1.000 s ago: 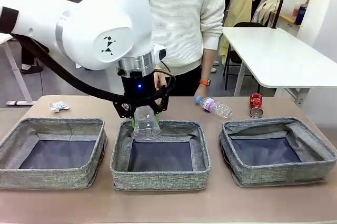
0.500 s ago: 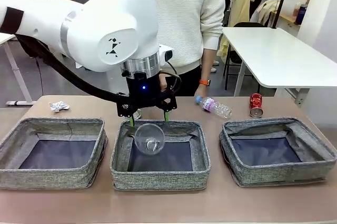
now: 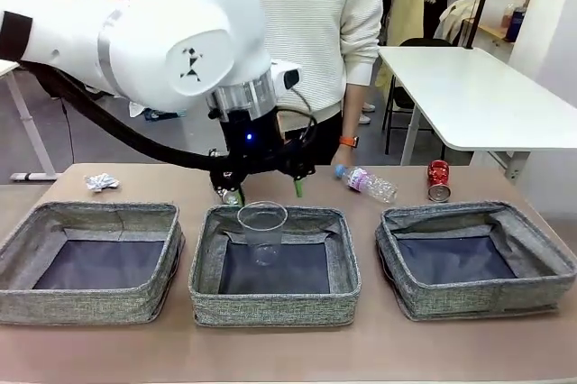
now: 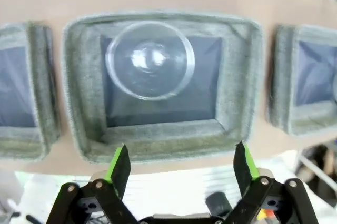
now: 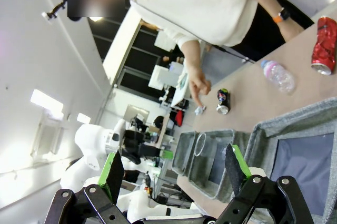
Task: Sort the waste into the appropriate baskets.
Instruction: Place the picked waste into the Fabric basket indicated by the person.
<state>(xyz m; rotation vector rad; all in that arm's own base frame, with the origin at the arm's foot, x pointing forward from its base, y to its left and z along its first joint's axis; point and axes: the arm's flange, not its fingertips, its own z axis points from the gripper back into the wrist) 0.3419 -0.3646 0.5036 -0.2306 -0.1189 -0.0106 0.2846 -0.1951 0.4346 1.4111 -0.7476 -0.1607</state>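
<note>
Left wrist view: left gripper (image 4: 180,146) is hovering wide open and empty, clear plastic cup (image 4: 150,60) standing mouth-up straight below in middle basket (image 4: 235,77).

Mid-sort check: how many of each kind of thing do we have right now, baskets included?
Baskets: 3
Cans: 2
Bottles: 1
Cups: 1
Crumpled papers: 1
Total: 8

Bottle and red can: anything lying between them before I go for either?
Nothing. Bare tabletop separates the bottle from the red can, as the front view and the right wrist view both show.
</note>
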